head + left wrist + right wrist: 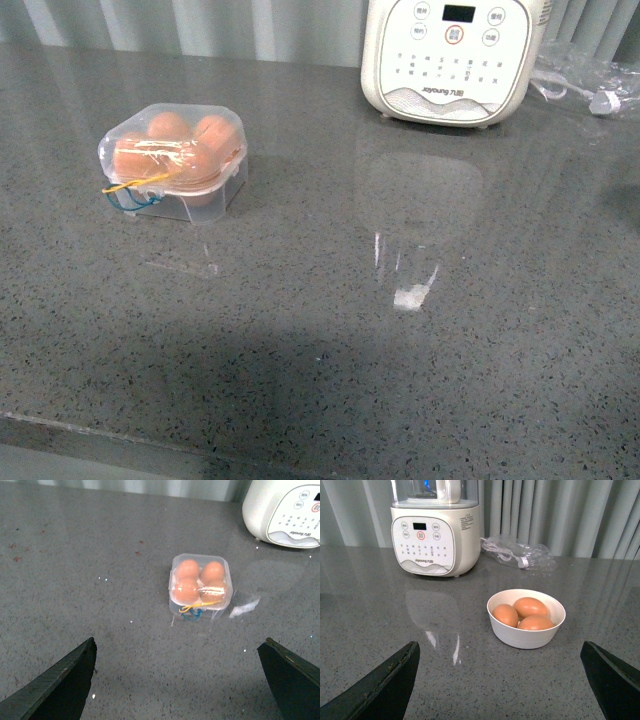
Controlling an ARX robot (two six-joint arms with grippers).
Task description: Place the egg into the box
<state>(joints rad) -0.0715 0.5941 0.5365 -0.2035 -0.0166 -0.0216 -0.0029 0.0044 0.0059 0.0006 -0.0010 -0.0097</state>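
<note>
The box (175,165) is a small clear plastic case on the grey counter at the left, its rounded lid down over several orange-brown eggs (188,569). Yellow and blue bands (192,611) hang at its near side. In the left wrist view the box (201,585) lies well ahead of my left gripper (178,641), which is open and holds nothing. In the right wrist view three more eggs (530,606) sit in a white bowl (526,632) just ahead of my open right gripper (500,644). I cannot tell which one is the task's egg. Neither gripper shows in the front view.
A large white appliance (450,60) stands at the back of the counter, to the right of the box. A crumpled clear plastic bag with a cable (585,85) lies beside it at the far right. The counter's front edge (200,440) runs along the bottom.
</note>
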